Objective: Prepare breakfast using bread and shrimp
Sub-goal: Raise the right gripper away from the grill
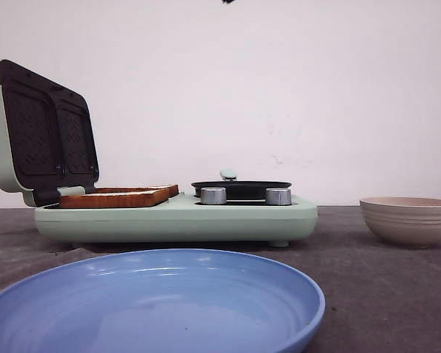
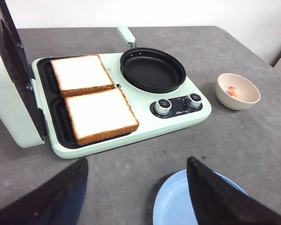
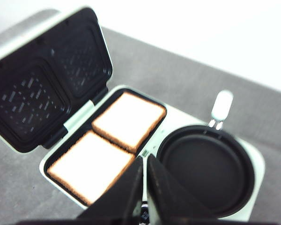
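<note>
Two thick white bread slices, crusts orange-brown, are laid flat side by side in the opened sandwich maker's dark plates.

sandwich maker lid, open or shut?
Open. The lid stands swung up at the left, dark grill plates exposed, and both bread slices lie uncovered in the wells.

The front camera is sitting low at table height, facing the breakfast maker side-on. Both wrist cameras are looking down on it from above, sharing its bread and pan.
</note>
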You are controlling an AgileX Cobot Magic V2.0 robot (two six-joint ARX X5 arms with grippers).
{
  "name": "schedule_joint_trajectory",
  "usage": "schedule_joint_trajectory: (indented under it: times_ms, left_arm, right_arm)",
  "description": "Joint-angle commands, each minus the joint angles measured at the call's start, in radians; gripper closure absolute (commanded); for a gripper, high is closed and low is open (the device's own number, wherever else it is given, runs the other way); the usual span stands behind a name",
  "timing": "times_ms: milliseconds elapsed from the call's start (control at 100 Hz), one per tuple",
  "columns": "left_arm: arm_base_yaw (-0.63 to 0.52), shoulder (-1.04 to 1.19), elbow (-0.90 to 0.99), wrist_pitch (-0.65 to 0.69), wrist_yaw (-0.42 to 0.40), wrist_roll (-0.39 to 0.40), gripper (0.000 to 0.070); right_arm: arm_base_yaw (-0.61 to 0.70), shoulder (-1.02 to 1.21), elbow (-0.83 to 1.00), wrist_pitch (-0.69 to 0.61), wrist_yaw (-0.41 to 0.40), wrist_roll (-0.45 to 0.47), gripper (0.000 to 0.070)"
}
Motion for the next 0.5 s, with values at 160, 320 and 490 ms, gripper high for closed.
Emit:
schedule_joint_trajectory:
  times_ms: [160, 320, 490]
  left_arm:
    - [0.000, 0.000, 0.012, 0.013, -0.024, 0.013, 0.0344]
    - [0.000, 0.000, 0.012, 0.016, -0.029, 0.012, 0.0344]
    - [0.000, 0.000, 0.012, 0.043, -0.029, 0.012, 0.0344]
  right_arm:
    - [0.008, -0.056, 0.013, 0.003, 0.007, -0.041, 0.0699]
    - [0.008, -0.141, -0.074, 0.060, 0.008, -0.064, 0.0699]
    - [0.007, -0.278, -0.288, 0.175, 0.007, -0.079, 0.0699]
